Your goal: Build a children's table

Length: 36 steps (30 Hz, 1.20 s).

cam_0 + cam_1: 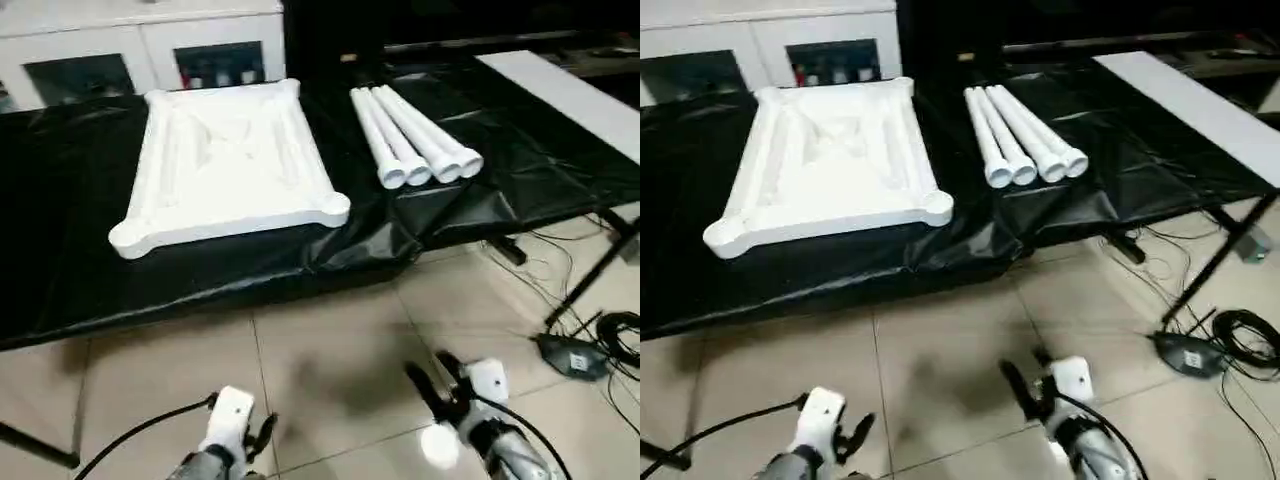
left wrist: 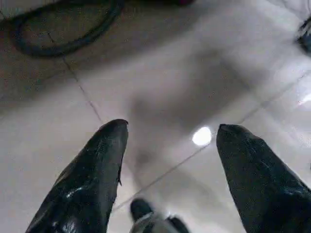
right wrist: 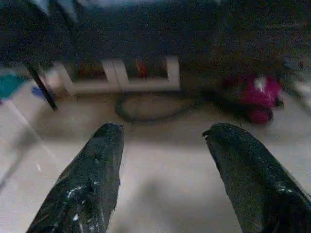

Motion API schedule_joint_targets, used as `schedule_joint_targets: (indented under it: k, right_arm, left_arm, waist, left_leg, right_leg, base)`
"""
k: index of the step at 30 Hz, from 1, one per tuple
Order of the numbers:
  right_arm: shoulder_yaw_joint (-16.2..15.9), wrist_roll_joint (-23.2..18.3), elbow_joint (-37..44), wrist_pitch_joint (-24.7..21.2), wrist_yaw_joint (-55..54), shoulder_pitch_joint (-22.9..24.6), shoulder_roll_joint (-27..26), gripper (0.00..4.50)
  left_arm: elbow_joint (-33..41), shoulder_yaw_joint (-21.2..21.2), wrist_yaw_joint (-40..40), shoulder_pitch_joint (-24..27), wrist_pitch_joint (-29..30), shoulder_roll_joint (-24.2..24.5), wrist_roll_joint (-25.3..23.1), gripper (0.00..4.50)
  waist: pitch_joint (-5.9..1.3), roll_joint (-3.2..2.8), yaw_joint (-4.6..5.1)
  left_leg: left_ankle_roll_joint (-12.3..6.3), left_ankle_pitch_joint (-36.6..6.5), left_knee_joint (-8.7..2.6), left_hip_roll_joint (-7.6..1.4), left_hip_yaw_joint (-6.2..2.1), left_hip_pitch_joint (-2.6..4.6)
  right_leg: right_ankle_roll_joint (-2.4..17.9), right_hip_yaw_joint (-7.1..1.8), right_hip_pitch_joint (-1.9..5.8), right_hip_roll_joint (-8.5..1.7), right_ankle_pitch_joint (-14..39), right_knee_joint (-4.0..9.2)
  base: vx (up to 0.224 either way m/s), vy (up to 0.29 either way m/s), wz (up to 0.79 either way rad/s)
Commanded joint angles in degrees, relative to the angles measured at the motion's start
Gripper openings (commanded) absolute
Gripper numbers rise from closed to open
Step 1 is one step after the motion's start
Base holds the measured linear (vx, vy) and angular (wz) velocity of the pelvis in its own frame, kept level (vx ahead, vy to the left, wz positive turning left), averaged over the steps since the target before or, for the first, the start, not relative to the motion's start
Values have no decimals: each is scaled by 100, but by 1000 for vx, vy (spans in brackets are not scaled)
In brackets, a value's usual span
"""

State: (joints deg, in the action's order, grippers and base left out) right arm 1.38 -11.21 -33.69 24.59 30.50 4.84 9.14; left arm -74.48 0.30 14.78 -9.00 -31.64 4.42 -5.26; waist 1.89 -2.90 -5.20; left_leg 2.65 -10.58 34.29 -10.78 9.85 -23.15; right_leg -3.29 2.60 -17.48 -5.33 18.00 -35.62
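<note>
Tabletop point(image 1: 228, 165) is lying ribbed-side up beside four legs point(image 1: 412, 135); left gripper point(image 2: 167, 141) and right gripper point(image 3: 163, 141) are hanging spread, empty.

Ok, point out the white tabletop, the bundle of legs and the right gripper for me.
tabletop point(image 1: 235, 160): left eye view, on its ribbed underside.
legs point(image 1: 410, 135): left eye view, on the middle of the bundled tubes.
right gripper point(image 1: 432, 372): left eye view, between its two black fingertips.

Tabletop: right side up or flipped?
Flipped. The tabletop lies underside up on the black-covered table: ribs and round corner sockets face up, no legs fitted.
</note>
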Motion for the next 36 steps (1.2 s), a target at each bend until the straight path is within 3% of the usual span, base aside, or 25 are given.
schedule_joint_targets:
  k: [1,4,5,6,7,8,9,10,11,12,13,14,15,17,18,19,20,22,25,27,29,32,33,35,36]
  right_arm:
    - [-36,-396,999,-367,155,222,142,303]
    - [-115,-589,1660,-567,201,429,232,303]
    - [-130,-710,2421,-842,124,608,299,303]
    - [-129,-772,2634,-945,111,648,307,303]
    - [-127,-887,2947,-1112,96,697,317,303]
    - [-109,-902,3147,-1230,64,725,315,303]
    - [-109,-902,3147,-1230,64,725,315,303]
    - [-97,-904,3254,-1301,37,734,309,303]
    - [-69,-916,3357,-1436,-43,743,283,303]
    - [9,-714,3280,-1582,-315,687,221,303]
    - [22,-642,3205,-1624,-407,664,203,303]
    - [25,-490,3081,-1608,-507,640,200,303]
    - [6,-351,2993,-1540,-570,626,194,303]
    - [-60,-503,3149,-1660,-533,693,201,303]
    - [-71,-588,3368,-1768,-545,736,212,303]
    - [-68,-641,3488,-1823,-545,745,216,303]
    - [-56,-660,3537,-1852,-567,734,211,303]
    - [-22,-693,3631,-1935,-607,674,205,303]
    - [58,-677,3815,-2155,-817,447,159,303]
    - [145,-620,3965,-2526,-1187,72,100,303]
    - [230,-622,4011,-2707,-1474,-239,22,303]
    - [294,-501,4011,-2912,-1793,-521,-6,303]
    - [262,-421,4069,-2932,-1822,-668,25,303]
    - [164,-175,4119,-2984,-1868,-739,74,303]
    - [88,-8,4123,-2990,-1886,-756,92,303]
  left_arm:
    - [4,122,30,71,-261,73,91,329]
    - [-16,193,147,85,-402,52,170,329]
    - [757,225,489,293,-800,39,461,329]
    - [2509,72,576,737,-267,145,716,329]
    - [5316,-182,653,1403,682,318,1085,329]
    - [6823,-330,640,1712,1263,392,1238,329]
    - [6823,-330,640,1712,1263,392,1238,329]
    - [7486,-416,614,1823,1610,419,1310,329]
    - [7605,-484,624,1792,1814,405,1339,329]
    - [7491,-536,600,1668,2079,324,1111,329]
    - [7303,-550,610,1583,2129,286,947,329]
    - [7010,-556,639,1473,2115,236,834,329]
    - [6697,-587,722,1345,1994,238,672,329]
    - [6443,-651,1010,1205,1882,256,689,329]
    - [6963,-726,1003,1286,2379,391,802,329]
    - [7308,-771,991,1333,2686,483,904,329]
    - [7436,-771,990,1328,2833,526,979,329]
    - [7778,-788,954,1297,3188,662,1086,329]
    - [8208,-733,867,1080,3772,716,1185,329]
    - [8222,-616,868,601,3997,488,1196,329]
    - [8165,-553,611,239,4228,373,1024,329]
    - [8102,-494,237,-38,4449,294,909,329]
    - [8013,-329,-118,-116,4074,71,1071,329]
    - [8030,-289,-297,-67,3985,2,1081,329]
    - [8089,-337,-376,24,4116,23,946,329]
  waist:
    - [-185,53,-29]
    - [-193,59,-39]
    - [-187,67,-55]
    - [-190,84,-87]
    - [-214,103,-114]
    - [-253,90,-84]
    - [-207,32,-101]
    - [-212,20,-100]
    - [-160,73,-123]
    - [-108,135,-102]
    - [-142,151,-90]
    - [-132,169,-77]
    - [-157,158,-56]
    - [-206,136,-39]
    - [-249,90,-24]
    - [-288,73,1]
    - [-302,74,25]
    - [-295,74,33]
    - [-250,105,29]
    - [-240,112,16]
    - [-252,81,-4]
    - [-258,85,22]
    - [-242,81,20]
    - [-287,105,8]
    - [-235,192,-40]
  left_leg:
    - [-684,-1887,-576,-399,-230,164]
    - [-651,-1763,-569,-380,-215,157]
    - [-650,-1672,-568,-374,-215,147]
    - [-683,-1574,-561,-395,-217,130]
    - [-744,-1518,-605,-470,-251,102]
    - [-779,-1355,-605,-499,-245,70]
    - [-912,-1084,-577,-436,-226,67]
    - [-875,-1140,-547,-422,-179,132]
    - [-682,-1453,-566,-421,-126,194]
    - [-492,-1595,-603,-358,-84,143]
    - [-312,-1412,-592,-323,-88,150]
    - [-244,-1362,-595,-306,-86,146]
    - [-135,-1278,-571,-269,-87,151]
    - [-80,-1133,-543,-254,-109,160]
    - [-63,-1109,-518,-250,-120,155]
    - [-66,-837,-508,-265,-162,122]
    - [-92,-640,-486,-252,-180,95]
    - [-126,-549,-453,-220,-168,128]
    - [-193,-934,-493,-229,-123,146]
    - [-135,-1022,-512,-241,-98,171]
    - [-17,-956,-530,-252,-105,179]
    - [146,-1108,-544,-234,-110,181]
    - [180,-1192,-550,-228,-103,169]
    - [171,-992,-496,-216,-99,158]
    - [-284,-837,-551,5,-271,-182]
  right_leg:
    - [978,-161,-41,-425,-774,465]
    - [884,-165,-61,-415,-858,470]
    - [845,-164,-61,-410,-916,473]
    - [826,-172,-55,-416,-1113,462]
    - [933,-138,0,-463,-1324,405]
    - [982,-100,74,-436,-1603,371]
    - [1110,-36,-18,-320,-1727,364]
    - [1151,-46,-96,-270,-1551,383]
    - [1258,-105,-151,-297,-1058,430]
    - [1141,-116,-126,-273,-508,467]
    - [945,-144,-109,-273,-305,469]
    - [841,-159,-116,-264,-239,487]
    - [656,-186,-117,-255,-227,488]
    - [436,-202,-109,-263,-493,492]
    - [377,-207,-100,-273,-807,462]
    - [382,-168,-66,-252,-1490,388]
    - [385,-132,-52,-217,-1844,349]
    - [439,-99,-117,-175,-2266,337]
    - [651,-144,-144,-198,-1576,376]
    - [719,-172,-155,-208,-1071,418]
    - [744,-170,-163,-207,-880,410]
    - [697,-174,-161,-207,-705,419]
    - [660,-182,-162,-217,-589,446]
    - [604,-192,-133,-220,-911,425]
    - [542,95,83,-266,-1207,433]
  base:
    - [0,0,0]
    - [0,0,0]
    - [0,0,0]
    - [0,0,0]
    - [0,0,0]
    - [0,0,0]
    - [0,0,0]
    - [0,0,0]
    - [0,0,0]
    - [0,0,0]
    - [0,0,0]
    - [0,0,0]
    - [0,0,0]
    - [0,0,0]
    - [0,0,0]
    - [0,0,0]
    - [0,0,0]
    - [0,0,0]
    - [0,0,0]
    - [0,0,0]
    - [0,0,0]
    - [0,0,0]
    - [0,0,0]
    - [0,0,0]
    - [0,0,0]
